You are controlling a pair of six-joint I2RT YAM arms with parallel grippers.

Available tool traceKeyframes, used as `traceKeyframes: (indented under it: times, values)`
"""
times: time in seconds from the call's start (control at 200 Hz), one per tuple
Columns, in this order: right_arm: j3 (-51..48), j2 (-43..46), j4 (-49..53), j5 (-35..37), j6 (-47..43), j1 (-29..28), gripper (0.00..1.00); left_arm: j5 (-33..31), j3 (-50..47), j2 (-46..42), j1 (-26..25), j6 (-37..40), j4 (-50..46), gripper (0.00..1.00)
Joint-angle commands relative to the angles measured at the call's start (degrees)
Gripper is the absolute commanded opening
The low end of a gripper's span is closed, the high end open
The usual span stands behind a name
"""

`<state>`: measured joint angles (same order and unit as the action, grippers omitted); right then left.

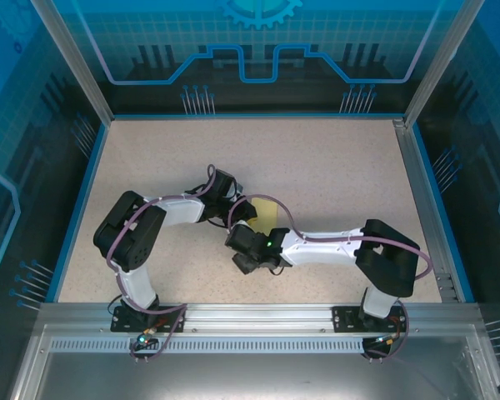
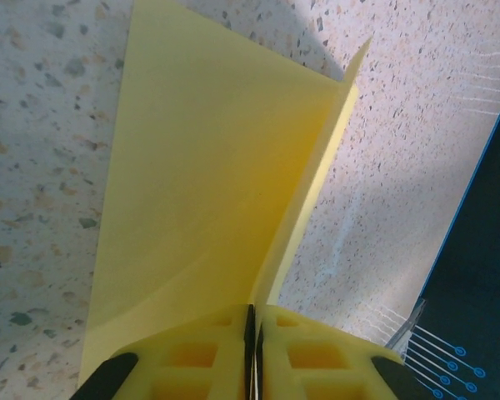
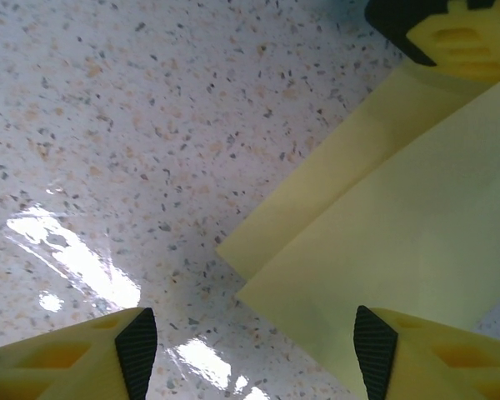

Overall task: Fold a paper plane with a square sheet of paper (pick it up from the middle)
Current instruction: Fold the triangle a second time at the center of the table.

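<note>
Left pincer pinches crease of thin yellow paper; one flap stands up, seemingly. Right pincer spread over paper's layered corner, speckled surface.

- Table: the paper lies near its centre, between the two arms.
- Left gripper: at the paper's left edge, behind the right gripper.
- Left wrist view: the paper lies ahead on the table. Its folded layers are pinched between the left gripper's tips, with bare table on both sides.
- Right wrist view: the paper lies to the right, one layer overlapping the other. The right gripper stands over its near corner, and the left gripper's finger is on its far end.
</note>
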<state>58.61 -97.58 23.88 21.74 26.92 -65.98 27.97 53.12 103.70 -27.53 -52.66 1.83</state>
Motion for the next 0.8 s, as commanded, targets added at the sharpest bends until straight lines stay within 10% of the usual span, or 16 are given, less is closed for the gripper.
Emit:
traceKeyframes:
  times: [0.0, 0.795]
  values:
    - [1.5, -0.5, 2.1, 3.4, 0.5, -1.0, 0.66, 2.4, 1.3, -1.5, 0.4, -1.5, -0.7, 0.12]
    - [2.3, 1.2, 4.3, 8.1, 0.3, -1.0, 0.23, 2.0, 1.7, -2.0, 0.4, -1.1, -1.8, 0.12]
